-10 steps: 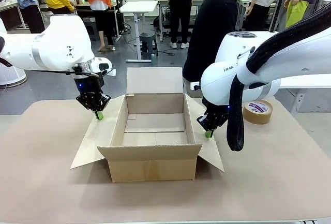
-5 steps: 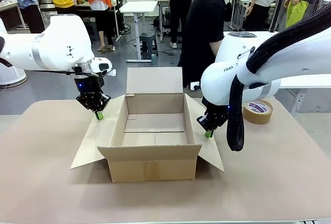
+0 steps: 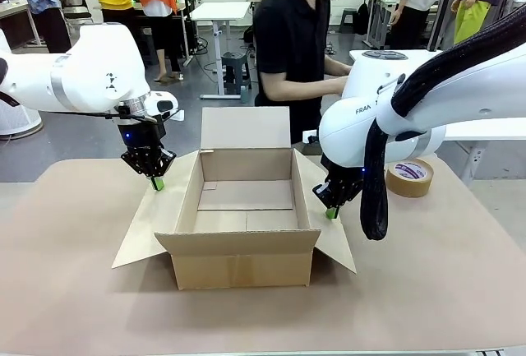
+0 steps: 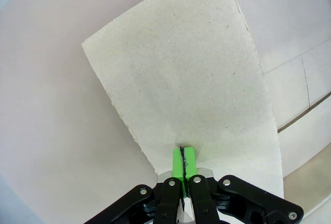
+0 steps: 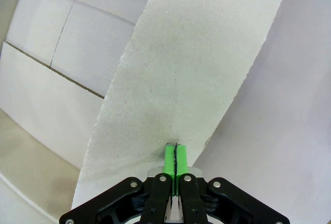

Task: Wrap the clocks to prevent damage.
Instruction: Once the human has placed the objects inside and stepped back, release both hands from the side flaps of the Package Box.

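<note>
Front view | left tool [image 3: 156, 183] closed | right tool [image 3: 331, 213] closed | open rectangular cardboard box [image 3: 244, 270]

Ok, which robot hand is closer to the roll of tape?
Right. The right hand is at the right flap, near the tape roll; the left hand is across the box.

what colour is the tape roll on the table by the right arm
The tape roll is brown, with a pale label printed in purple; the front view shows it best.

Way into the box [image 3: 245, 270] is open above
Closed left gripper [image 3: 156, 182] and right gripper [image 3: 331, 212] sit on its side flaps [image 3: 144, 224]; tape roll [image 3: 409, 177] stands at right.
</note>
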{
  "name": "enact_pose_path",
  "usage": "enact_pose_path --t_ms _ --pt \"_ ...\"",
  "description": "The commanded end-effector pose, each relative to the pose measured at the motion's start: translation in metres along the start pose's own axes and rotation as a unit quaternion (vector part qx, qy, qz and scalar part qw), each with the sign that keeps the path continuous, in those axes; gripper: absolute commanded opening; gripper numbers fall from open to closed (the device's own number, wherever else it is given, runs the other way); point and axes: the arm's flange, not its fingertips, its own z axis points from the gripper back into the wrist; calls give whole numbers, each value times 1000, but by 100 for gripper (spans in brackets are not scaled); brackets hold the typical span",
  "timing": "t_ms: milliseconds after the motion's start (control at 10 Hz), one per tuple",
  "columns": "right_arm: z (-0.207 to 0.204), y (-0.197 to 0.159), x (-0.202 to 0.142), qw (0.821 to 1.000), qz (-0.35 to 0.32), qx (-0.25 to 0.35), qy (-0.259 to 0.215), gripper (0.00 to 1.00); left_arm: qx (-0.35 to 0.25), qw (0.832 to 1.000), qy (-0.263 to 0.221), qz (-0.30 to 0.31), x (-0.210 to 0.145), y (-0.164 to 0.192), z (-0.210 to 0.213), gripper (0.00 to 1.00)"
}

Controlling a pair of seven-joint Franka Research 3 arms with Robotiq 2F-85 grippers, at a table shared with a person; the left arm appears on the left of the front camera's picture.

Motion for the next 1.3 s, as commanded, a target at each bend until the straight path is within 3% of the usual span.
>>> enact_pose_path --t_ms 0,1200 --pt "-1 0 -1 1000 0 0 2 1 -1 1000 3 -2 -1 0 -1 0" --pt "-1 0 -1 1000 0 0 2 1 -1 1000 3 -2 -1 0 -1 0"
